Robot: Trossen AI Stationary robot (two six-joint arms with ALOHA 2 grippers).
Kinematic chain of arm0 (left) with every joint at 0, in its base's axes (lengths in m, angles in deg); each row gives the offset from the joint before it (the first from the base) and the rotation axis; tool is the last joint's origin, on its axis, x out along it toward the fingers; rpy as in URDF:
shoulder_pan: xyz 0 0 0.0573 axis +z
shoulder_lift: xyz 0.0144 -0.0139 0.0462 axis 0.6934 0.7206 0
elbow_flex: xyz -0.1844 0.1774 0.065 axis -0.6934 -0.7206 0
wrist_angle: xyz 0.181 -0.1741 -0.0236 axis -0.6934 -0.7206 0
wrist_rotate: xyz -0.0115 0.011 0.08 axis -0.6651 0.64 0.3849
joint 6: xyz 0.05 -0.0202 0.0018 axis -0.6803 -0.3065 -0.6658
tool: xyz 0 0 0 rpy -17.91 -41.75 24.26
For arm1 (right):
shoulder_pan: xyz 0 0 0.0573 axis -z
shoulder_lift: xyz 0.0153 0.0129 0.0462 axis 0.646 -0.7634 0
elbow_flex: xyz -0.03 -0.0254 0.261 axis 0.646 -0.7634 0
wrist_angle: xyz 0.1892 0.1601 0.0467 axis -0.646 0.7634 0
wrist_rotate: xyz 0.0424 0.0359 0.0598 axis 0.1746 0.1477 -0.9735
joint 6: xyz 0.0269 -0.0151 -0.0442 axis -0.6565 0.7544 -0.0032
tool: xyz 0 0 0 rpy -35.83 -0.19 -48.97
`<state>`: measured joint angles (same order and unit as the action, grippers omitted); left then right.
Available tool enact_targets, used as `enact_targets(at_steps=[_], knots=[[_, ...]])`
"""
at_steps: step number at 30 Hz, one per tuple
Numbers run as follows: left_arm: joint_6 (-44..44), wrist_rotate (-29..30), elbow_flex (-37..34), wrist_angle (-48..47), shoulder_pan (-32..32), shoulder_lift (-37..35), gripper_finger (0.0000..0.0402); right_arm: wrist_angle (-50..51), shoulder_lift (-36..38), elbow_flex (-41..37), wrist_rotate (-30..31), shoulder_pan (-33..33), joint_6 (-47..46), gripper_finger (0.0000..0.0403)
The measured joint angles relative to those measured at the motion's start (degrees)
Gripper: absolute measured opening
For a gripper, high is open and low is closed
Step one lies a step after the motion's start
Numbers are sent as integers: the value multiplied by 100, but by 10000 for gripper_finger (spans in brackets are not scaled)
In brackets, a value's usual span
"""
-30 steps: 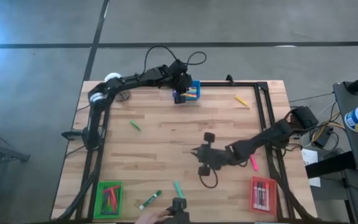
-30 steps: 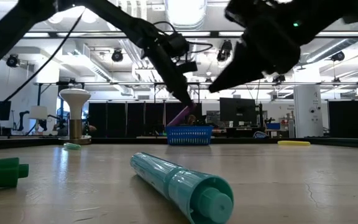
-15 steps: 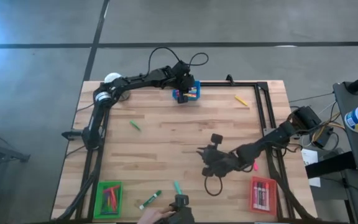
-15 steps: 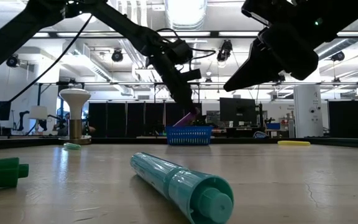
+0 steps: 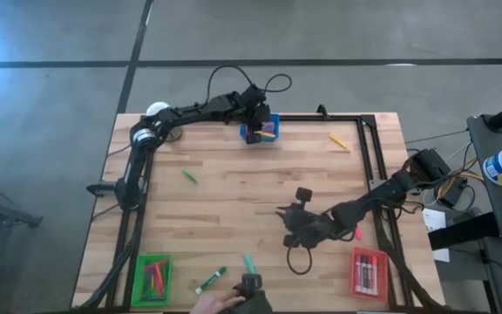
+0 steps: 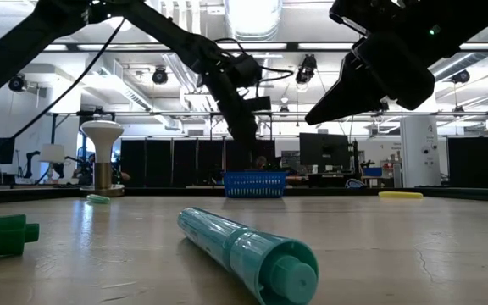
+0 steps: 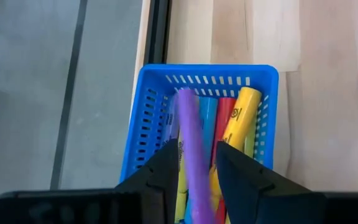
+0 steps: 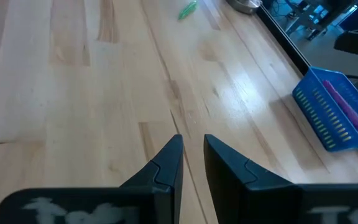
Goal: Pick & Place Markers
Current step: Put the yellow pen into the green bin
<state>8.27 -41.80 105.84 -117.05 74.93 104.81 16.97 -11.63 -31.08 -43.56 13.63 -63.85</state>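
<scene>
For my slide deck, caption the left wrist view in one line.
Left gripper open above the blue tray, a purple marker lying between its fingers among the other markers.

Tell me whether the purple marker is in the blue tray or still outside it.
In. The left wrist view shows the purple marker lying inside the blue tray on the other markers, between the left gripper's spread fingers, which are not clamped on it.

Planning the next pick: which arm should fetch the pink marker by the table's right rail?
Right. The right gripper hangs empty close to the pink marker; the left gripper is across the table over the blue basket.
</scene>
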Motion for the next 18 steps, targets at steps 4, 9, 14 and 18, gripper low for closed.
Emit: enact_targets(at_steps=[4,9,14,18], knots=[[20,3,149,-354,-48,-119,99,21,0,-1,86,0,-1,59],[389,-557,-250,-420,-233,-631,71,100,14,-72,447,0,-7,59],[870,-1265,-1735,829,-431,-1330,22,91,217,-296,729,0,-196,59],[1322,-1427,-3521,2978,-556,-2052,4,65,393,-535,862,7,-423,56]])
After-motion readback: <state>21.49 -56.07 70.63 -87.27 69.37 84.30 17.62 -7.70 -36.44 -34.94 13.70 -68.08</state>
